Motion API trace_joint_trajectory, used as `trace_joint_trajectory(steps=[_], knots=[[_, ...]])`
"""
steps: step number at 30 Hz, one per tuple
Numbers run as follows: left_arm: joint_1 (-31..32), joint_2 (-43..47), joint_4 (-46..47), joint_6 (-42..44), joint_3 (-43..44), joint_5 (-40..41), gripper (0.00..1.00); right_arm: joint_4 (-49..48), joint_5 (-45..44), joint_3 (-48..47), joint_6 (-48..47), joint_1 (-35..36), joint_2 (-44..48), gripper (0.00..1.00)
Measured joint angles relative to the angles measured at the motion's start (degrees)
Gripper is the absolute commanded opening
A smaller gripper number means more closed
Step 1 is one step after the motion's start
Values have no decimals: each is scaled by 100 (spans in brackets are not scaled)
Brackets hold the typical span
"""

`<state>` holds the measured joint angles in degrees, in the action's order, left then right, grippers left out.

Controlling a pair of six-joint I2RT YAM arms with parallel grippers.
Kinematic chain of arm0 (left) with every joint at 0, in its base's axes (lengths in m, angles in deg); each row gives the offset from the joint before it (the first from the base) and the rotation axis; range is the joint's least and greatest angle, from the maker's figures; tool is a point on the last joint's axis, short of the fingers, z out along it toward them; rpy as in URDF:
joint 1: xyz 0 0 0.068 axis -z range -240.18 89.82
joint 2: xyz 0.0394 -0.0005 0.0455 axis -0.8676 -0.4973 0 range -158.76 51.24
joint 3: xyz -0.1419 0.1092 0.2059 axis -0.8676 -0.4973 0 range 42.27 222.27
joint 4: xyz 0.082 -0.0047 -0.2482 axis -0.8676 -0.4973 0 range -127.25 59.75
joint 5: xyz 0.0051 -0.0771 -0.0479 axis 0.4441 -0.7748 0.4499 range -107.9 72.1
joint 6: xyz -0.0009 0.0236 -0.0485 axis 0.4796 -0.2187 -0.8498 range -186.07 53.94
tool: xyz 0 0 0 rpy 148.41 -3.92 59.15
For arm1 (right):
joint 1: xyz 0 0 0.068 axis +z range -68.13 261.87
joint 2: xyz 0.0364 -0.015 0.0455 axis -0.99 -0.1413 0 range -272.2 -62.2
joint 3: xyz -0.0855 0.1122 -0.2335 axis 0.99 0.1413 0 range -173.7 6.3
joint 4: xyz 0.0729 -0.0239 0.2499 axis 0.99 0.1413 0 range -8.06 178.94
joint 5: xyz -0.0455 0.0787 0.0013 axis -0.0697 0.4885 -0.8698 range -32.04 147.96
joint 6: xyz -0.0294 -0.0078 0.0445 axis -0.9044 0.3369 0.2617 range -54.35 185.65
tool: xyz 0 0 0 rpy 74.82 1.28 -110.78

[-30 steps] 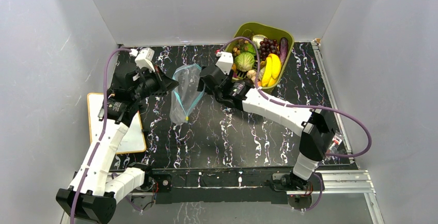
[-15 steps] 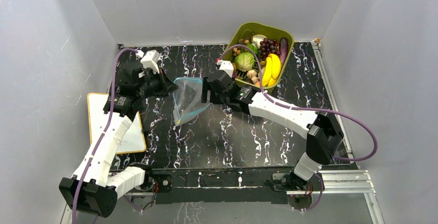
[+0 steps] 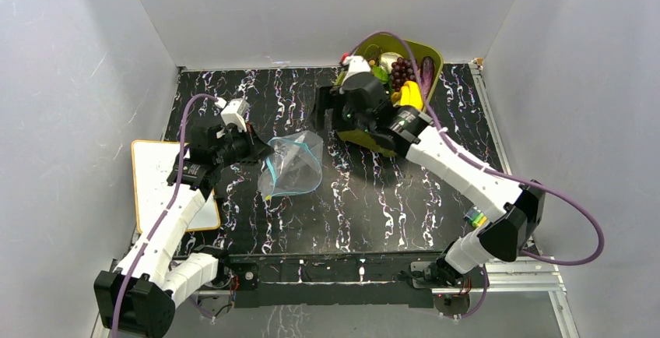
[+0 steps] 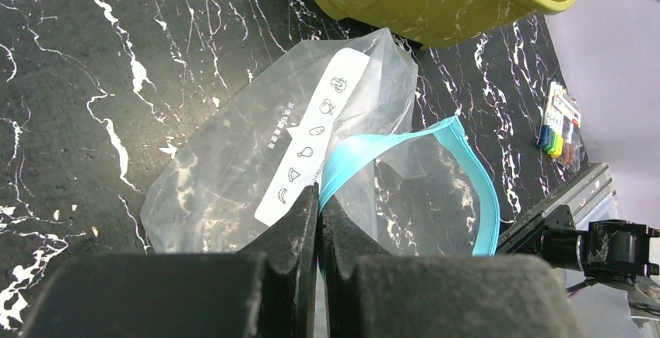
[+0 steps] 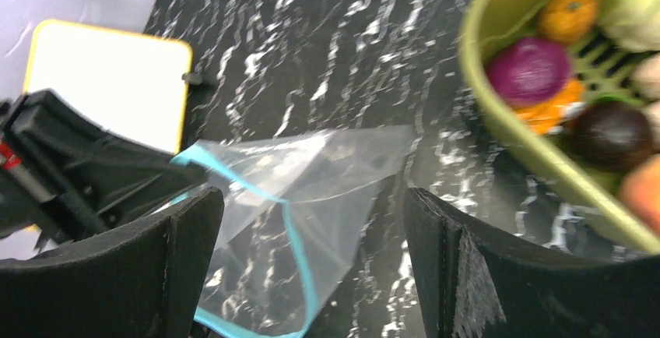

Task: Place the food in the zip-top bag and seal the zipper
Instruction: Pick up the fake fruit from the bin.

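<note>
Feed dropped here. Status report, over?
Left gripper shut on zip-top bag. Right gripper open, beside tub. Bag empty, mouth open; food in tub.

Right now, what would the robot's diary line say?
left gripper: shut on zipper of zip-top bag | right gripper: open, empty, near tub | food: in tub | zip-top bag: empty, unsealed

bag (image 3: 292, 168) left of tub (image 3: 437, 58), food (image 3: 403, 69) in tub
</note>
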<state>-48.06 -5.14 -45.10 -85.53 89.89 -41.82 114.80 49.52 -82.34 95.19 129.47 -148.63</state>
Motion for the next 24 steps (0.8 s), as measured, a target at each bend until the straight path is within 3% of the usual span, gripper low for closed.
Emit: trace_joint_trajectory(steps=[5,14,18,24], knots=[[0,63,203,2,-87,-131,0,356,-562,-162,-297,-601,133,83],[7,372,267,111,-87,-221,0,839,-2374,-511,-894,-1255,-101,81],[17,404,264,160,-87,-223,0,890,-2920,-520,-1207,-1596,-457,86],[72,409,262,199,-87,-245,0,933,-3053,-754,-1532,-2197,-1156,98]])
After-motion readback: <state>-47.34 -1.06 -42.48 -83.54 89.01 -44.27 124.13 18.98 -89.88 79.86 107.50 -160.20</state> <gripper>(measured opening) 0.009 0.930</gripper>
